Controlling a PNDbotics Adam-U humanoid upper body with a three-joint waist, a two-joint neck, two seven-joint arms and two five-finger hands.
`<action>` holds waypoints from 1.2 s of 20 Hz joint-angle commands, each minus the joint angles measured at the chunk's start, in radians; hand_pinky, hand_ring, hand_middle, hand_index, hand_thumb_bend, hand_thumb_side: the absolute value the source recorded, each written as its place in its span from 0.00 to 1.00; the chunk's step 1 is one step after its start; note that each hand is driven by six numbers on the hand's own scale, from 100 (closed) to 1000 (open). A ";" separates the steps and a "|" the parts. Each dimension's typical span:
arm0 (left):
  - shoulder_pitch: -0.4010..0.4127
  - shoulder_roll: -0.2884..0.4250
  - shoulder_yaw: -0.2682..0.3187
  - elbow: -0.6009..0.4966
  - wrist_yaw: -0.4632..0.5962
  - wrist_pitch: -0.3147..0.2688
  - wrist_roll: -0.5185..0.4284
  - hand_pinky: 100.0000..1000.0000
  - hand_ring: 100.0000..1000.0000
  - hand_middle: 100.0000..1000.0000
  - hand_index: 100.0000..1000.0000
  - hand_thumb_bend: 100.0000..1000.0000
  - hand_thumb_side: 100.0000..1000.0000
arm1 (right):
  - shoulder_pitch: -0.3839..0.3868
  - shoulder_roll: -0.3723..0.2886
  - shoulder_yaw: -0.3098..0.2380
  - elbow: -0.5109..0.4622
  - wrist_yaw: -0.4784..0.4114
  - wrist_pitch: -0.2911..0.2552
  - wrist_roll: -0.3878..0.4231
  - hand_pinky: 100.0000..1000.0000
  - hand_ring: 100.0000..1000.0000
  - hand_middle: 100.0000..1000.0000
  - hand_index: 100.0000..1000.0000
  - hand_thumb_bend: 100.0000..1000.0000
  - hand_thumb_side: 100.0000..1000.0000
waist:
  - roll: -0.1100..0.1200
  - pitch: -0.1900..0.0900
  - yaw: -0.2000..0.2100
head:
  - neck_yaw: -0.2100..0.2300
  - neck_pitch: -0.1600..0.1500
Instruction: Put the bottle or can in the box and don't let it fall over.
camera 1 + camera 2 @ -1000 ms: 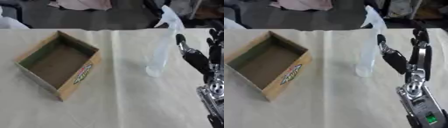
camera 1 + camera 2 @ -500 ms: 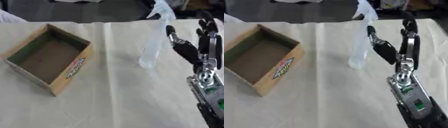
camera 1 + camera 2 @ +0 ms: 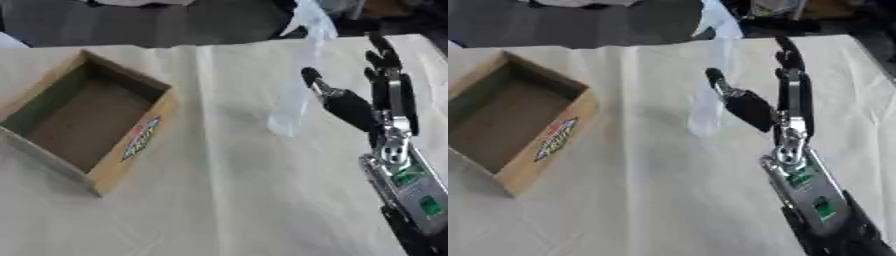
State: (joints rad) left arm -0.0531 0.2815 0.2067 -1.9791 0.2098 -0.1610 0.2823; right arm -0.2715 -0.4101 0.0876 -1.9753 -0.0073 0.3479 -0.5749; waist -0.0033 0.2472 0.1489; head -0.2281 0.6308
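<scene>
Left eye view shows your right hand [image 3: 363,100] spread wide, holding nothing, just right of the upright clear bottle [image 3: 297,75]. Close around its body low down, lift straight, and carry it left to the cardboard box [image 3: 131,145].

A clear spray bottle [image 3: 710,82] stands upright on a cream tablecloth [image 3: 649,190], just beside the robot's right hand [image 3: 765,100], whose fingers are spread straight at the bottle's three o'clock, thumb nearest it. An open cardboard box [image 3: 514,125] sits well apart at nine o'clock, a colourful label on its side.
</scene>
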 commanded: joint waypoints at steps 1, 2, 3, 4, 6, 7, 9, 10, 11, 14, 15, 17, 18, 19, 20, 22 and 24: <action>-0.009 0.031 0.006 -0.021 0.001 0.001 -0.002 0.93 0.90 0.80 0.84 0.37 0.76 | -0.008 -0.018 -0.001 -0.025 -0.012 0.026 0.026 1.00 1.00 1.00 0.93 0.61 0.05 | 0.001 -0.015 0.002 | 0.003 -0.002; -0.010 0.032 0.005 -0.021 0.002 0.001 -0.003 0.93 0.90 0.80 0.84 0.37 0.76 | -0.008 -0.018 -0.001 -0.025 -0.018 0.031 0.031 1.00 1.00 1.00 0.92 0.61 0.05 | 0.001 -0.016 0.003 | 0.006 0.002; -0.010 0.033 0.005 -0.021 0.003 0.001 -0.004 0.93 0.90 0.80 0.84 0.38 0.76 | -0.007 -0.018 -0.001 -0.025 -0.024 0.034 0.035 1.00 1.00 1.00 0.93 0.61 0.05 | 0.001 -0.017 0.004 | 0.008 0.005; -0.010 0.034 0.005 -0.021 0.004 0.001 -0.004 0.93 0.90 0.80 0.84 0.38 0.76 | -0.007 -0.019 -0.001 -0.024 -0.029 0.037 0.037 1.00 1.00 1.00 0.93 0.60 0.08 | 0.001 -0.017 0.005 | 0.007 0.006; -0.009 0.034 0.006 -0.021 0.004 0.001 -0.003 0.93 0.90 0.80 0.84 0.38 0.76 | -0.006 -0.019 -0.001 -0.022 -0.035 0.043 0.039 1.00 1.00 1.00 0.94 0.60 0.10 | 0.000 -0.017 0.006 | 0.008 0.007; -0.008 0.033 0.006 -0.021 0.004 0.002 -0.003 0.93 0.90 0.80 0.84 0.37 0.77 | -0.006 -0.019 0.000 -0.018 -0.036 0.047 0.039 1.00 1.00 1.00 0.94 0.59 0.11 | 0.000 -0.016 0.006 | 0.011 0.009; -0.007 0.031 0.005 -0.021 0.005 0.002 -0.004 0.93 0.90 0.80 0.84 0.37 0.77 | -0.007 -0.021 0.003 -0.008 -0.031 0.052 0.045 1.00 1.00 1.00 0.94 0.59 0.13 | 0.001 -0.014 0.007 | 0.013 0.011; -0.008 0.031 0.005 -0.021 0.005 0.003 -0.005 0.93 0.90 0.80 0.84 0.38 0.76 | -0.009 -0.022 0.005 -0.001 -0.029 0.054 0.048 1.00 1.00 1.00 0.94 0.59 0.12 | 0.001 -0.012 0.008 | 0.012 0.011; -0.009 0.030 0.005 -0.021 0.005 0.003 -0.006 0.93 0.90 0.80 0.84 0.38 0.76 | -0.011 -0.022 0.004 0.007 -0.027 0.056 0.047 1.00 1.00 1.00 0.95 0.59 0.12 | 0.001 -0.011 0.008 | 0.011 0.012; -0.009 0.031 0.004 -0.021 0.006 0.004 -0.006 0.93 0.90 0.80 0.84 0.38 0.76 | -0.016 -0.018 0.004 0.030 -0.024 0.060 0.039 1.00 1.00 1.00 0.95 0.59 0.13 | 0.000 -0.011 0.008 | 0.014 0.005; -0.010 0.032 0.004 -0.021 0.006 0.004 -0.007 0.93 0.90 0.80 0.84 0.38 0.76 | -0.016 -0.018 0.004 0.038 -0.023 0.062 0.037 1.00 1.00 1.00 0.95 0.59 0.13 | -0.001 -0.011 0.007 | 0.011 0.015; -0.010 0.033 0.003 -0.021 0.005 0.004 -0.007 0.93 0.90 0.80 0.84 0.38 0.77 | -0.016 -0.016 0.003 0.049 -0.022 0.065 0.032 1.00 1.00 1.00 0.95 0.59 0.13 | -0.002 -0.011 0.007 | 0.009 0.024; -0.010 0.033 0.004 -0.021 0.005 0.004 -0.007 0.93 0.90 0.80 0.84 0.38 0.76 | -0.016 -0.014 0.003 0.055 -0.024 0.066 0.030 1.00 1.00 1.00 0.95 0.59 0.14 | -0.002 -0.011 0.007 | 0.010 0.025; -0.011 0.033 0.004 -0.021 0.005 0.003 -0.006 0.93 0.90 0.80 0.84 0.38 0.76 | -0.017 -0.013 0.004 0.061 -0.026 0.066 0.027 1.00 1.00 1.00 0.95 0.59 0.14 | -0.002 -0.010 0.008 | 0.010 0.024; -0.012 0.033 0.004 -0.021 0.005 0.002 -0.005 0.93 0.90 0.80 0.84 0.38 0.76 | -0.018 -0.012 0.005 0.067 -0.029 0.066 0.024 1.00 1.00 1.00 0.95 0.59 0.14 | -0.001 -0.009 0.009 | 0.010 0.023; -0.012 0.033 0.004 -0.021 0.006 0.001 -0.005 0.93 0.90 0.80 0.84 0.38 0.76 | -0.022 -0.009 0.007 0.085 -0.037 0.065 0.016 1.00 1.00 1.00 0.95 0.59 0.14 | 0.000 -0.008 0.010 | 0.008 0.023; -0.012 0.031 0.005 -0.021 0.006 0.001 -0.005 0.93 0.90 0.80 0.84 0.38 0.76 | -0.029 -0.007 0.009 0.104 -0.043 0.062 0.009 1.00 1.00 1.00 0.95 0.59 0.14 | 0.001 -0.007 0.011 | 0.006 0.022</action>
State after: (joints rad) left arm -0.0587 0.2890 0.2064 -1.9791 0.2114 -0.1564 0.2768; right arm -0.2865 -0.4090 0.0983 -1.8721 -0.0451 0.4115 -0.5586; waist -0.0050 0.2483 0.1590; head -0.2190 0.6538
